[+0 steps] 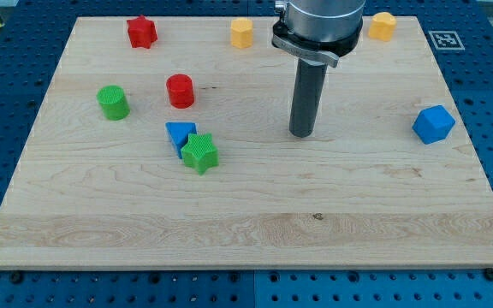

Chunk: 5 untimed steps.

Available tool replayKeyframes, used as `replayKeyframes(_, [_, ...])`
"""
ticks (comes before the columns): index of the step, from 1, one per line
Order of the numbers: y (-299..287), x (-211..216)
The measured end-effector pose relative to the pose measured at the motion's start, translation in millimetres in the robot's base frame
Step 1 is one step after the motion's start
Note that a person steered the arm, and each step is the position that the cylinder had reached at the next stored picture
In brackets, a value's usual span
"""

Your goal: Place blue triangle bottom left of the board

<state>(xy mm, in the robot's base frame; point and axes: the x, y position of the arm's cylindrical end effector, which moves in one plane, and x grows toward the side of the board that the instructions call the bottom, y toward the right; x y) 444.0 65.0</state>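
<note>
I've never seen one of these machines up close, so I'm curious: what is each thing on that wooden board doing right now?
my tip: resting on bare board, touching no block, to the view's right of the blue triangle.
blue triangle: flat, touching the green star.
green star: flat, against the triangle's lower right.
red cylinder: upright, alone.
green cylinder: upright, alone.
red star: near top edge.
yellow blocks: two, at top edge.
blue cube: alone, view's right.

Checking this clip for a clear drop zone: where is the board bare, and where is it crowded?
Bare: the whole bottom strip of the board below the green star, including the bottom left corner, and the stretch between my tip and the blue cube. Crowded: upper left, where the blue triangle touches the green star, near the red cylinder and green cylinder.
</note>
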Motion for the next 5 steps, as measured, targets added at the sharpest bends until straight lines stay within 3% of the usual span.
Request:
replayKeyframes(3, [-112,5])
replayKeyframes(5, [-149,4])
